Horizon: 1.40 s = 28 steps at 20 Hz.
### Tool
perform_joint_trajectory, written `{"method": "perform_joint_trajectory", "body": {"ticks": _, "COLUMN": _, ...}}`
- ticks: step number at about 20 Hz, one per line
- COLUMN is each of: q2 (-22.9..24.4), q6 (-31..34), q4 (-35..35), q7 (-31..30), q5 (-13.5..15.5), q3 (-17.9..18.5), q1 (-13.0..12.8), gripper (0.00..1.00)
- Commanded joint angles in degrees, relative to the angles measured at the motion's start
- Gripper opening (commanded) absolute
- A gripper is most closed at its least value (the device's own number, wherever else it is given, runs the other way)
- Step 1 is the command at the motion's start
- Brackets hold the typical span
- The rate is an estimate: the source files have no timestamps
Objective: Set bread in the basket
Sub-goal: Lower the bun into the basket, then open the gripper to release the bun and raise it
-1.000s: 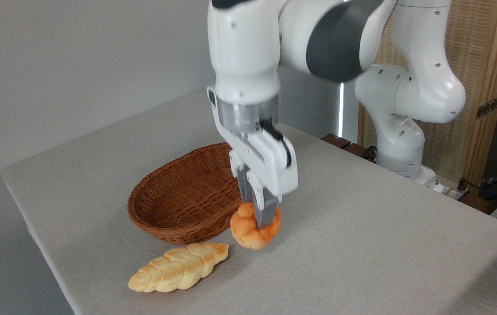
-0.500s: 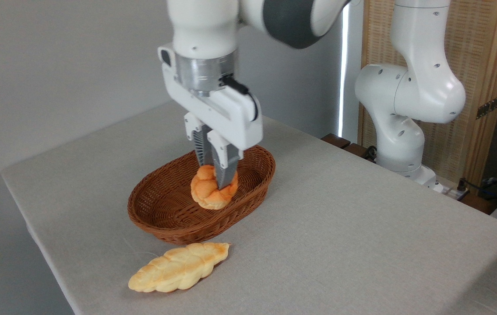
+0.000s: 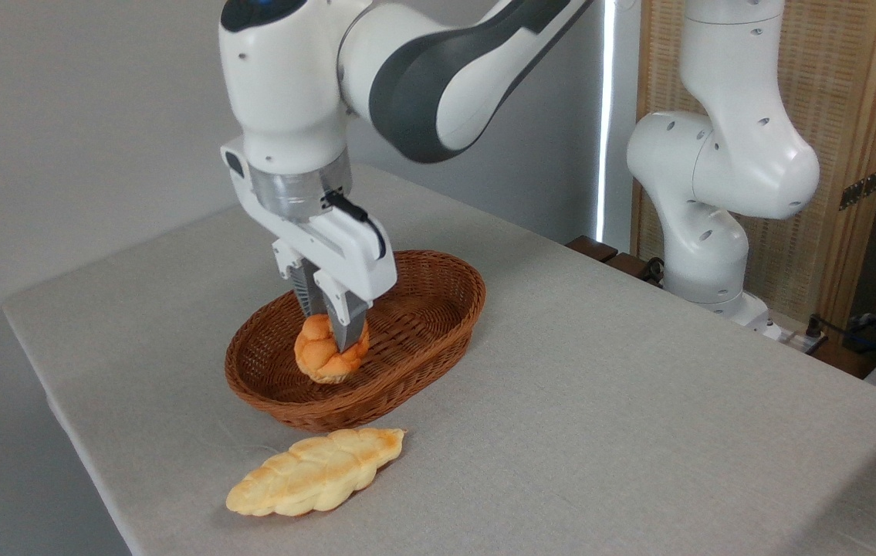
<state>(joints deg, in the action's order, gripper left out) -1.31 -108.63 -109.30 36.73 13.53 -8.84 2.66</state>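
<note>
Reaching down from upper right, white-and-grey arm bent, two-finger gripper [image 3: 329,328] vertical, fingers opening on small orange-brown braided bun [image 3: 317,357], low inside oval brown wicker basket [image 3: 438,309]. Pale yellow leaf-shaped braided loaf [image 3: 314,472] just in front on grey cloth-covered table [image 3: 638,401]. Wooden screen [image 3: 854,154] far right.

bread [image 3: 323,357] in basket [image 3: 438,272], loaf [image 3: 316,472] in front

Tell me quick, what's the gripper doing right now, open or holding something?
Gripper: opening, letting go of the bread in the basket.
</note>
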Motion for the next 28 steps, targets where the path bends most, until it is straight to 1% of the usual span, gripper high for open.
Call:
{"method": "perform_joint_trajectory", "body": {"ticks": 1, "q2": -0.8, "q6": -1.85, "q4": -0.13, "q7": -1.4, "q5": 0.89, "q3": 0.31, "q1": -0.99, "gripper": 1.0}}
{"method": "perform_joint_trajectory", "body": {"ticks": 3, "q2": -0.97, "q6": -1.85, "q4": -0.13, "q7": -1.4, "q5": 0.8, "q3": -0.3, "q1": -0.9, "gripper": 1.0}}
{"method": "perform_joint_trajectory", "body": {"ticks": 19, "q2": -0.62, "q6": -0.97, "q4": -0.13, "q7": -1.58, "q5": 0.89, "q3": -0.74, "q1": -0.9, "gripper": 1.0}}
{"method": "perform_joint_trajectory", "body": {"ticks": 21, "q2": 0.77, "q6": -0.97, "q4": 0.31, "q7": -1.31, "q5": 0.19, "q3": -0.92, "q1": -0.9, "gripper": 1.0}}
{"method": "perform_joint_trajectory", "body": {"ticks": 23, "q2": 2.36, "q6": -1.14, "q4": 0.66, "q7": -1.14, "q5": 0.18, "q3": -0.92, "q1": -0.73, "gripper": 1.0}}
{"method": "perform_joint_trajectory", "body": {"ticks": 26, "q2": 2.45, "q6": -1.14, "q4": 2.24, "q7": -1.49, "q5": 0.8, "q3": -0.57, "q1": -0.37, "gripper": 1.0}}
{"method": "perform_joint_trajectory", "body": {"ticks": 28, "q2": 2.98, "q6": -1.06, "q4": 3.29, "q7": -0.96, "q5": 0.18, "q3": -0.04, "q1": -0.2, "gripper": 1.0}}
